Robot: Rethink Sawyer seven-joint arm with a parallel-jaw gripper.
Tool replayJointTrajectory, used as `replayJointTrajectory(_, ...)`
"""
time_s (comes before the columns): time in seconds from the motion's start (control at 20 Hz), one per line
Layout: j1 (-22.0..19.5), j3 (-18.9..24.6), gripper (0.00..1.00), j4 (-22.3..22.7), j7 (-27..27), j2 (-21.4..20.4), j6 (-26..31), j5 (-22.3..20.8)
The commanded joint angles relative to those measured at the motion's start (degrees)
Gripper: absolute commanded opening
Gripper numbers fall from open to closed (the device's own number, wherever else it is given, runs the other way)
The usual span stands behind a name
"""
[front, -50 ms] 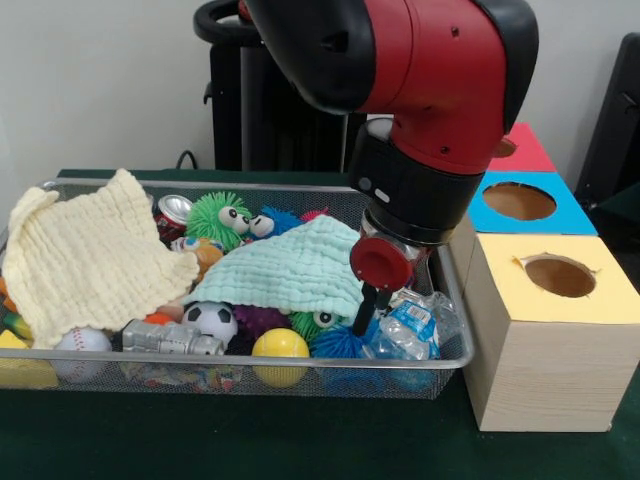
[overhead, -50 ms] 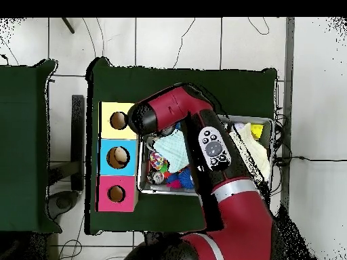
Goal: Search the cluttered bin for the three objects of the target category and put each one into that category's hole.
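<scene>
The crumpled clear plastic water bottle with a blue label (front, -50 ms: 408, 325) lies at the wire mesh bin's (front, -50 ms: 440, 368) end nearest the boxes, right under the black gripper (front, -50 ms: 368, 312), whose jaws are open. Just beside the gripper lies a pale green muslin cloth (front, -50 ms: 292, 272), with a yellow ball (front, -50 ms: 280, 345) in front of it, and past the bin's end wall stands the wooden box with a yellow top and round hole (front, -50 ms: 560, 277).

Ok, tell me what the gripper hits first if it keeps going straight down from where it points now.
Most likely the crumpled plastic water bottle at the bin's end nearest the boxes: the gripper hangs just over it, beside the blue spiky ball. Depth is unclear, so it could brush the ball instead.
</scene>
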Motion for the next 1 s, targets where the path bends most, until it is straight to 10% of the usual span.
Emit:
replayJointTrajectory(0.05, -2.0, 2.0, 1.0, 1.7, -12.6, -1.9, 9.2, 4.4)
replayJointTrajectory(1.0, -4.0, 3.7, 1.0, 4.7, -9.3, -1.7, 1.5, 7.6)
